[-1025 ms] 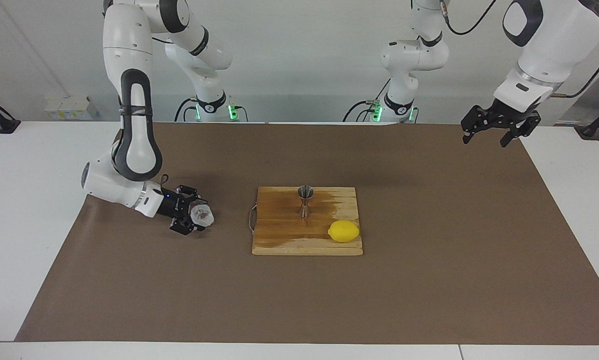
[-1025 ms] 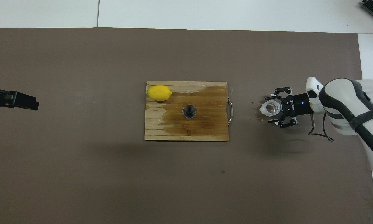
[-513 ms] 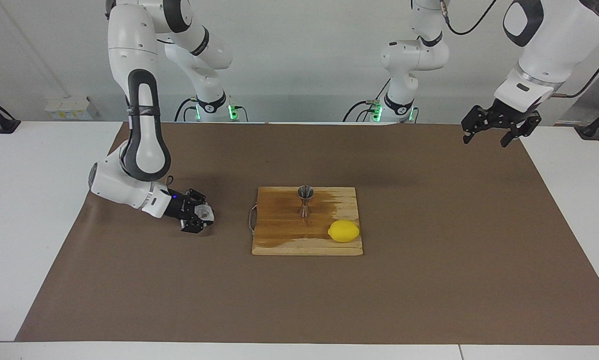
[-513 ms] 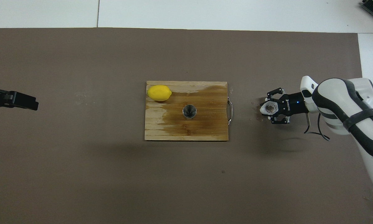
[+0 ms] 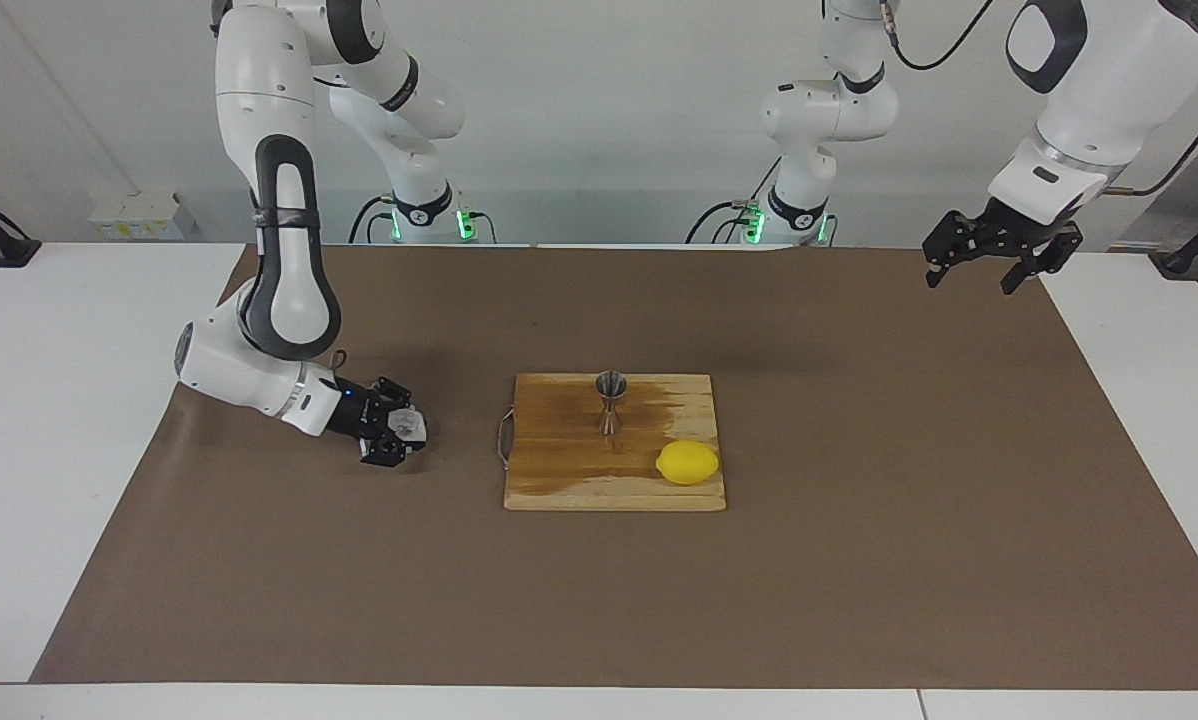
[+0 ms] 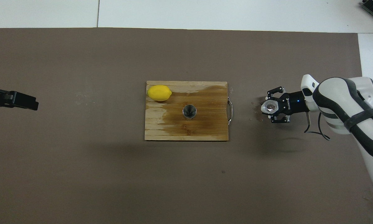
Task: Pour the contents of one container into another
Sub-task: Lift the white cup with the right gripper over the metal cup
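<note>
The small clear faceted glass cup (image 5: 406,427) (image 6: 270,107) is low at the brown mat, toward the right arm's end of the table, beside the board's handle. My right gripper (image 5: 400,433) (image 6: 269,108) reaches in sideways and its fingers are closing around the cup, not yet shut on it. The silvery hourglass-shaped jigger (image 5: 611,400) (image 6: 189,111) stands upright on the wooden cutting board (image 5: 579,485) (image 6: 174,132). My left gripper (image 5: 971,280) (image 6: 20,101) waits open and high over the mat's edge at the left arm's end.
A yellow lemon (image 5: 687,462) (image 6: 159,93) lies on the board's corner farther from the robots. A dark wet stain covers much of the board. A metal handle (image 5: 502,438) (image 6: 230,110) sticks out toward the cup. Small wet spots (image 6: 257,109) mark the mat beside the cup.
My right gripper's fingers are closing in from wide open around the glass cup, and the right arm has shifted slightly. The left arm has not moved.
</note>
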